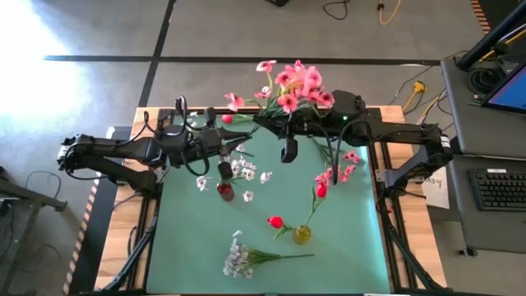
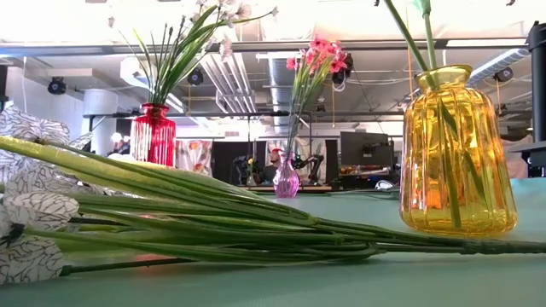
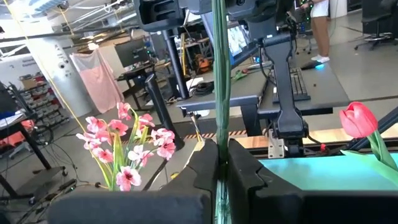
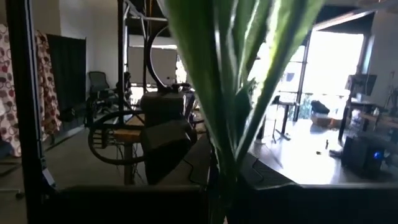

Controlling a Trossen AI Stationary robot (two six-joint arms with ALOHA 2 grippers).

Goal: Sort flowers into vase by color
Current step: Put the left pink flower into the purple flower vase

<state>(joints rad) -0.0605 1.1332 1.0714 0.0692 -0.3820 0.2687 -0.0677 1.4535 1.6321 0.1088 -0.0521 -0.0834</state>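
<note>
Flowers are sitting partly sorted on the green mat (image 1: pixel 197 247): white blossoms (image 1: pixel 244 172) are standing in the red vase (image 2: pixel 155 136), a red bud (image 1: pixel 320 191) is leaning out of the yellow vase (image 2: pixel 459 153), and a few pink blossoms (image 2: pixel 317 53) are rising from the small purple vase (image 2: pixel 286 179) toward the right side. A white spray (image 1: pixel 238 259) is lying flat near the front edge, its long stems running toward the yellow vase, and a second red bud (image 1: pixel 275 221) is leaning out of that vase. At the back of the table the right gripper (image 1: pixel 275 123) is holding a big pink spray (image 1: pixel 294 86) in the air, fingers clamped on its leafy base. The left gripper (image 3: pixel 221 155) is reaching in from the left above the red vase, its fingers pressing together on a thin green stem (image 3: pixel 219 74); that stem is running out of sight, so which bloom it belongs to I cannot say for sure, possibly the pink spray.
</note>
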